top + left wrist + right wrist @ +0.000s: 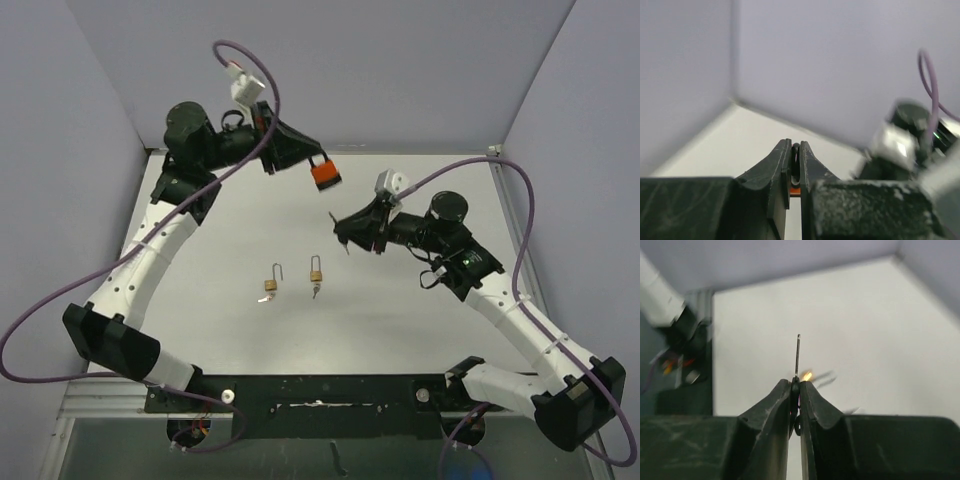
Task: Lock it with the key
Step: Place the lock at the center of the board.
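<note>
My left gripper (316, 160) is raised over the back of the table and shut on the dark shackle (795, 159) of an orange padlock (326, 175). The padlock hangs below the fingers, and only a sliver of its orange body (795, 190) shows in the left wrist view. My right gripper (341, 228) is lifted over the table's middle, a little below and right of the padlock. It is shut on a key (798, 354) whose thin blade sticks out straight past the fingertips (795, 383). Key and padlock are apart.
Two small brass padlocks lie on the white table, one (271, 283), its shackle open, left of the other (316, 272), which has a small key (316, 291) at its bottom. Grey walls close in the back and sides. Purple cables (255, 70) loop above both arms.
</note>
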`<state>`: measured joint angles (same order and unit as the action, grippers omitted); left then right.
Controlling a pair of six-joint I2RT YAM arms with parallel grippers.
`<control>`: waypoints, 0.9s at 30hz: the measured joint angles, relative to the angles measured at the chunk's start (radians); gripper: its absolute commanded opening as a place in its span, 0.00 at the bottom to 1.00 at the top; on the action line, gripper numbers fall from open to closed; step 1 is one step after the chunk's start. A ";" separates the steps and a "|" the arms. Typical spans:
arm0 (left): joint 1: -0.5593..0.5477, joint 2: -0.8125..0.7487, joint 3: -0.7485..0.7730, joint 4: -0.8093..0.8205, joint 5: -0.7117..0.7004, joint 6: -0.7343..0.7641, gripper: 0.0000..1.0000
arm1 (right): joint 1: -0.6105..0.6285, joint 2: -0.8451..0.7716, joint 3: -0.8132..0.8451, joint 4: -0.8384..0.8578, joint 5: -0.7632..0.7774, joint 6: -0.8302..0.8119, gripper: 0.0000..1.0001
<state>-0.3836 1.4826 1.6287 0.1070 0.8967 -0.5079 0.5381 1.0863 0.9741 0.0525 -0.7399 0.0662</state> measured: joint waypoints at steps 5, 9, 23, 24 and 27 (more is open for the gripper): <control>0.159 -0.062 0.043 0.233 -0.291 0.024 0.00 | 0.040 0.050 -0.129 -0.393 -0.112 -0.034 0.00; 0.149 -0.104 0.073 0.338 -0.336 0.018 0.00 | 0.039 0.043 -0.148 -0.497 -0.089 -0.028 0.00; 0.076 -0.069 -0.111 0.330 -0.236 -0.095 0.00 | -0.085 -0.094 -0.046 -0.464 0.433 0.163 0.00; 0.052 -0.055 -0.135 0.312 -0.232 -0.095 0.00 | -0.113 -0.088 -0.045 -0.463 0.462 0.183 0.00; -0.025 -0.009 -0.183 0.260 -0.219 -0.086 0.00 | -0.183 -0.056 -0.038 -0.466 0.510 0.225 0.00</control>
<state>-0.4088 1.4738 1.4452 0.3668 0.6781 -0.5941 0.3550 1.0302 0.9363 -0.4133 -0.2295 0.2913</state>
